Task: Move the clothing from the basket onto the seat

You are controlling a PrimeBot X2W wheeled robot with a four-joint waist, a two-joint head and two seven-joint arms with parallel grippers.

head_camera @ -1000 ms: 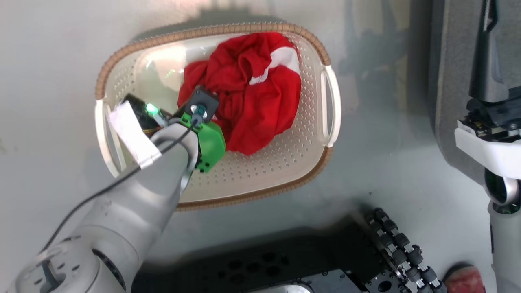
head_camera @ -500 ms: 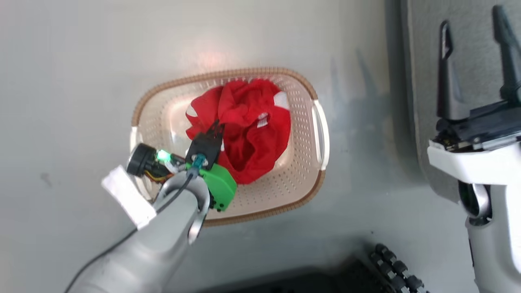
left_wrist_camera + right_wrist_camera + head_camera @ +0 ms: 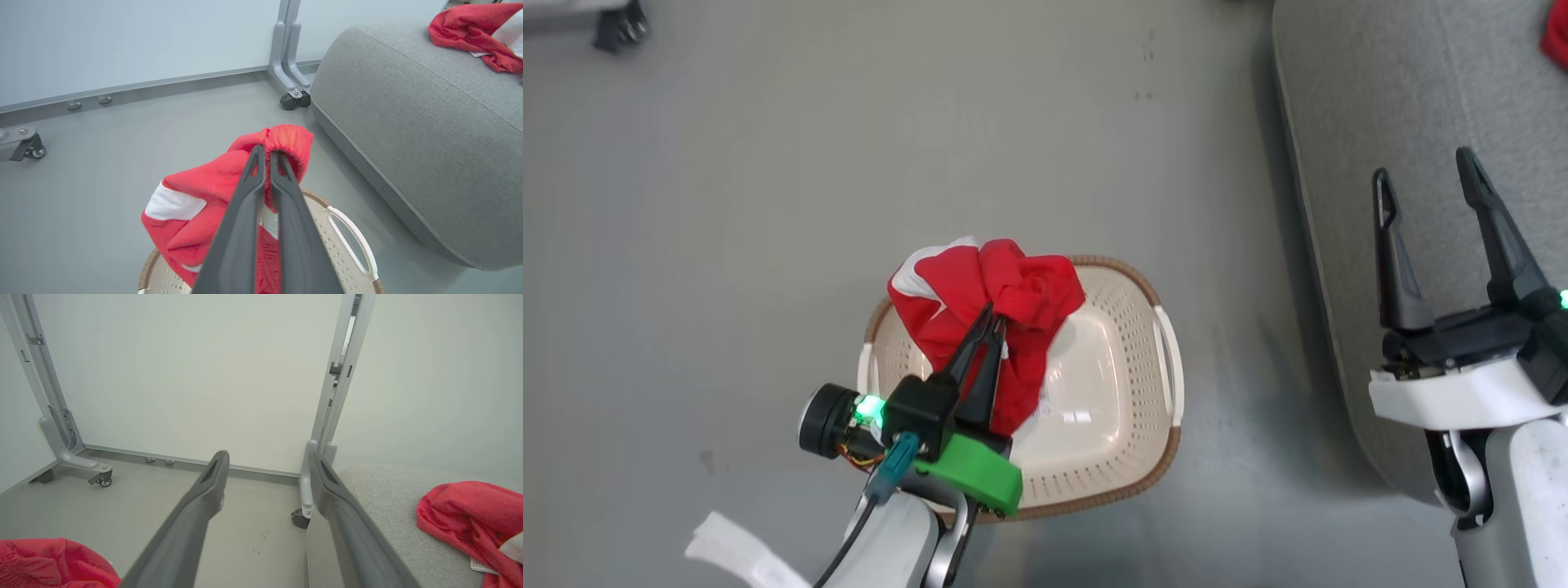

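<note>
My left gripper (image 3: 995,314) is shut tight on a red garment (image 3: 956,294) with white patches. The two dark fingers pinch a bunched fold near its top, and the rest hangs down in a lump. In the left wrist view, the cloth (image 3: 192,192) puffs out on both sides of my fingers.

Under it stands the basket (image 3: 1094,367), on the grey floor (image 3: 768,204). The garment hangs over the far left part of the basket's brown rim. I cannot tell if its bottom end touches the basket. I can see the basket's pale floor with its little holes, and one white handle (image 3: 351,241) on the side by the seat.

My right gripper (image 3: 1421,167) is wide open and holds nothing. It hangs above the near left edge of the seat (image 3: 1380,98), with its fingers spread apart (image 3: 267,457).

The seat is big, grey and soft. It sits just beside the basket, on the basket's right. Near the far right corner of the seat lies another red garment (image 3: 470,28), crumpled, with some white on it.

Past the seat, a grey frame leg on small wheels (image 3: 290,81) stands by a pale wall.
</note>
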